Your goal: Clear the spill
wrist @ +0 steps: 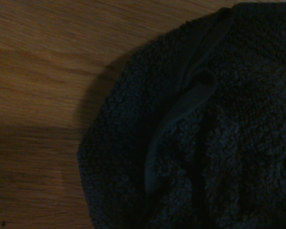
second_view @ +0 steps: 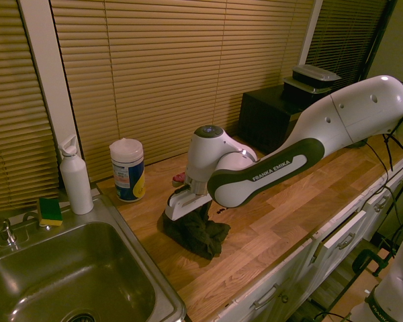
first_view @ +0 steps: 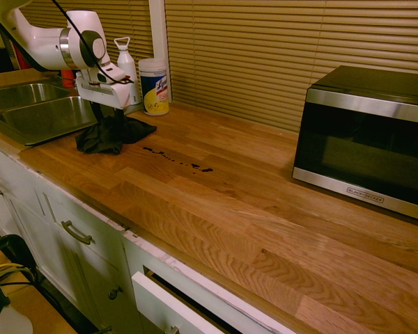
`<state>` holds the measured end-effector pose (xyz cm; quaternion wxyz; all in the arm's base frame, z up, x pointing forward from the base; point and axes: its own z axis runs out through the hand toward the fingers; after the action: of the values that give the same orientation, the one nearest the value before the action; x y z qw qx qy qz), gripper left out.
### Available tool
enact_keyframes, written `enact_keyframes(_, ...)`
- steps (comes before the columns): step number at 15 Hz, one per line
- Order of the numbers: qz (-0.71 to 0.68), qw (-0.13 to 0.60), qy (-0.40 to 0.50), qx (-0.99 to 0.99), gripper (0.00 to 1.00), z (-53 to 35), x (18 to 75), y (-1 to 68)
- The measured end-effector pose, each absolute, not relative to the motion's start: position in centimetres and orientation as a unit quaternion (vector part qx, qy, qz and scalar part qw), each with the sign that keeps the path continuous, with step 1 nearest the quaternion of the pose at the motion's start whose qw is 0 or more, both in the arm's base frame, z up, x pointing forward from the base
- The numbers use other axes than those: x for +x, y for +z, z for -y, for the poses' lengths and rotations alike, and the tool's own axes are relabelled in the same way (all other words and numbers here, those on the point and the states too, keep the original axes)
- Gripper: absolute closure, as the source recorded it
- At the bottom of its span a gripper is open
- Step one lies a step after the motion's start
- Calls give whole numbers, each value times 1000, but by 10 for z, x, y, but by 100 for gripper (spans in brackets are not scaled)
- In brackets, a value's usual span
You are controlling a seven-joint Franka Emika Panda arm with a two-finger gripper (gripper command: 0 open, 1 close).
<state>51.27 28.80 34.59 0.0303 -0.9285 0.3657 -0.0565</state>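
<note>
We start close up in the wrist view. A dark rag (wrist: 214, 138) fills most of it. It looks fuzzy like a towel, with a folded hem running across it. Beside it we see bare wooden counter (wrist: 43, 86).

Now we step back to the first outside view. At the front are white cupboard doors and drawers (first_view: 76, 236) under the counter edge. On the wood lies the spill (first_view: 177, 158). It is a thin broken line of small dark blotches and specks, out in the open between the rag and the microwave (first_view: 366, 139). It begins just beside the rag and is much smaller than the rag.

The rag sits bunched up near the sink (first_view: 42, 115). The gripper (first_view: 110, 120) points straight down right over the rag. Its claw is spread wide (as wide as it goes), and its dark fingers reach down to the top of the heap. We cannot tell if they touch the cloth. We cannot see the rag being pinched.

In the second outside view, the white arm comes in from the right and bends down over the rag. There we also see a green and yellow sponge (second_view: 50, 211) on the sink rim.

Further back, by the blinds (first_view: 279, 49), stand a white bottle (first_view: 127, 64) and a tub of wipes (first_view: 154, 85) with a yellow label. The microwave stands at the far right, well apart from the spill.
</note>
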Motion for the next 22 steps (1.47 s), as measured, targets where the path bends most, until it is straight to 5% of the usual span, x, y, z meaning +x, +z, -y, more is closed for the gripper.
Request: enact_keyframes(22, -378, -36, -41, -924, 100, -224, 525, 343)
